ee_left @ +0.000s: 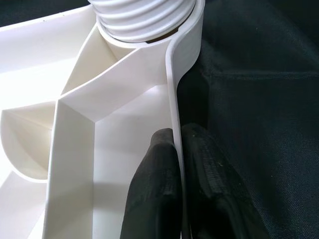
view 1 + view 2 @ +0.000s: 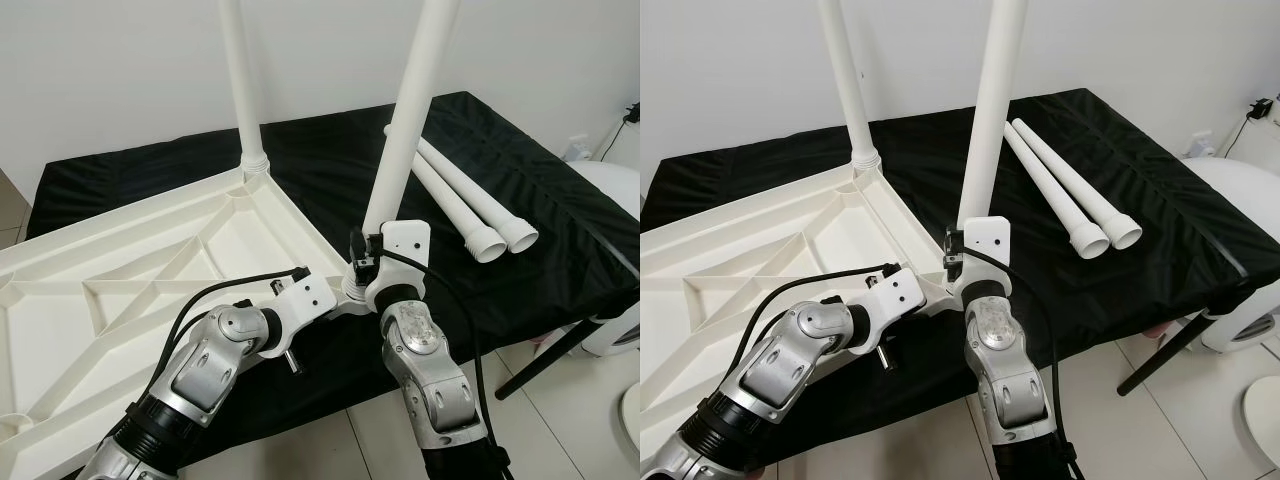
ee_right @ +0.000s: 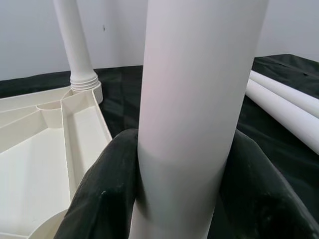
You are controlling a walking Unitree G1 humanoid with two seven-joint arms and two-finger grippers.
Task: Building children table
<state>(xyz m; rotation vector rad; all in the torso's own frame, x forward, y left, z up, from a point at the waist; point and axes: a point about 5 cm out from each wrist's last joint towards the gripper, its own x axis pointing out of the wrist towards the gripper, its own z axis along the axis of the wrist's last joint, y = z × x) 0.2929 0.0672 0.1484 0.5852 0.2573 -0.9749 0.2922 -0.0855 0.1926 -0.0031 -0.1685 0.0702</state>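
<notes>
Table: the white plastic tabletop (image 2: 120, 300) lies upside down on the black cloth (image 2: 500, 160).
Left gripper (image 1: 178, 164): pinches the tabletop's rim, steadying it.
Right gripper (image 3: 184, 164): fingers clamped round the white leg tube (image 2: 405, 120) at the near corner socket.
Tip: keep the tube straight while twisting it in.

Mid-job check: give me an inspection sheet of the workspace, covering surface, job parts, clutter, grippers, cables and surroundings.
Surface: black cloth covering the work table.
Job's things: white tabletop lying upside down, ribs up; far leg standing in its corner socket; near leg standing at the near corner socket, leaning slightly; two spare legs lying side by side on the cloth.
Clutter: nothing seen.
Grippers: left gripper pinching the tabletop's rim wall, one finger on each side; right gripper clamped around the near leg.
Cables: black cables looping along both robot arms.
Surroundings: white wall behind; tiled floor; white rounded object on the right.
</notes>
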